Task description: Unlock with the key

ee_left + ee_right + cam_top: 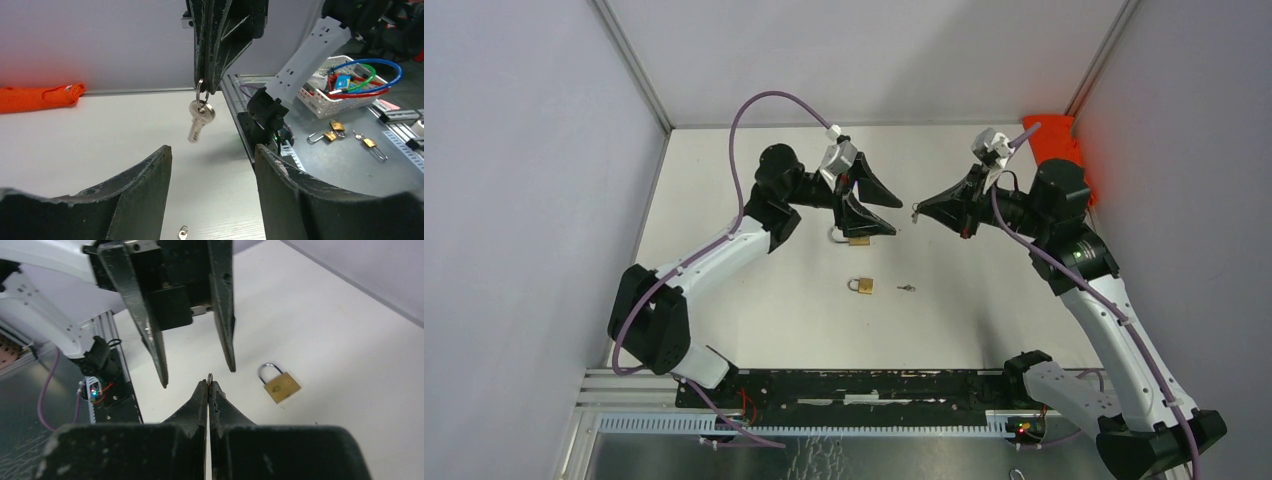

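Note:
My right gripper [919,210] is shut on the ring of a silver key [200,117], which dangles from its tips above the table. In the right wrist view only the ring's edge [209,376] shows between the closed tips [209,384]. My left gripper [894,215] faces it from a short way off, open with nothing between its fingers [212,150]. One brass padlock [862,285] lies flat on the table nearer the arm bases, and another [856,239] lies under the left gripper. A padlock [280,383] lies shackle up in the right wrist view.
A small loose key [907,288] lies right of the nearer padlock. An orange cloth [1056,140] sits at the back right corner. Off the table stands a white basket [345,95] of cable locks, with more padlocks [331,134] on the grey surface beside it.

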